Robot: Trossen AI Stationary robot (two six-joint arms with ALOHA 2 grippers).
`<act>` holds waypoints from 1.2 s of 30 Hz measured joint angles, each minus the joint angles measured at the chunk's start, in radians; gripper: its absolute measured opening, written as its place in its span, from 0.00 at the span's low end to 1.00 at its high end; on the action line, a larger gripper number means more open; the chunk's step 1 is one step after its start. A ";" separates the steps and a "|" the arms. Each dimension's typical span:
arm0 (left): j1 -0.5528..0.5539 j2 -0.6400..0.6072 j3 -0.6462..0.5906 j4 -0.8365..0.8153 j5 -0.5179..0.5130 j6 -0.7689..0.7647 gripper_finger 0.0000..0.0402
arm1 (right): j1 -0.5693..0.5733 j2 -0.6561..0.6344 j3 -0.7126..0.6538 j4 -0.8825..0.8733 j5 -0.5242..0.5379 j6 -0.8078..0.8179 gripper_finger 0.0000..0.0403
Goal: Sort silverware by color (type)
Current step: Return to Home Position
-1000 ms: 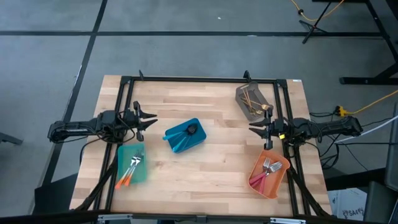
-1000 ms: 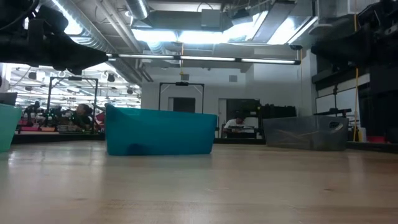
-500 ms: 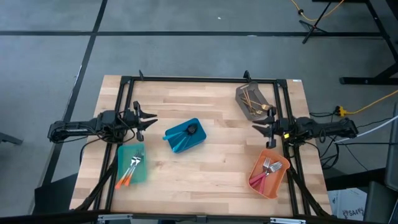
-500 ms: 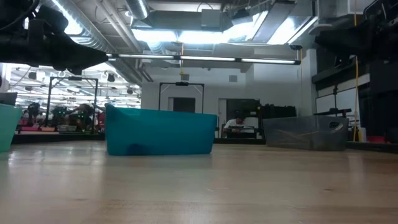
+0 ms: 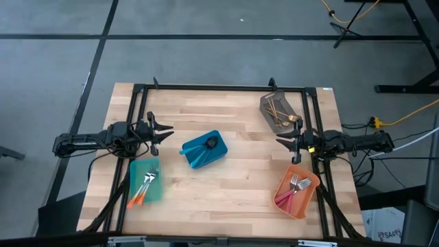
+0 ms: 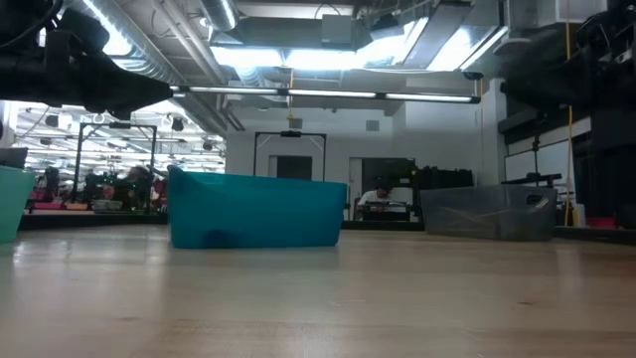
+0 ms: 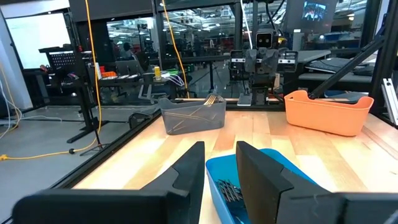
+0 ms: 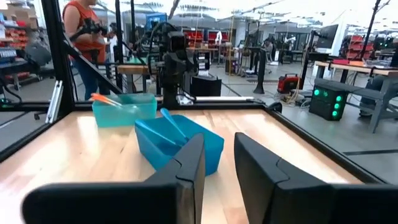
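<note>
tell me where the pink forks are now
In the high view the pink forks lie in the orange bin at the table's right edge, just below the right gripper in the picture.

On the wooden table [image 5: 240, 185], a blue bin [image 5: 195, 147] sat near the middle. Seen from above, a teal bin [image 5: 140, 165] lay below-left of it, an orange bin [image 5: 304, 200] below-right, and a grey bin [image 5: 287, 103] above-right. A person in an orange top [image 8: 84, 31] stood in the room beyond it.

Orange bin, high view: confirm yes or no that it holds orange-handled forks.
No, the orange bin holds pink-handled forks; the orange-handled forks lie in the teal bin.
</note>
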 joint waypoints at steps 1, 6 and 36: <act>0.000 0.000 0.000 0.000 0.000 0.000 0.21 | 0.000 0.000 0.000 0.001 0.000 0.000 0.19; 0.000 0.000 0.000 0.000 0.000 0.000 0.21 | 0.000 -0.001 0.000 0.000 0.001 -0.011 0.19; 0.000 0.000 0.000 0.000 0.000 0.000 0.21 | -0.164 0.000 0.000 -0.015 -0.081 -0.232 0.19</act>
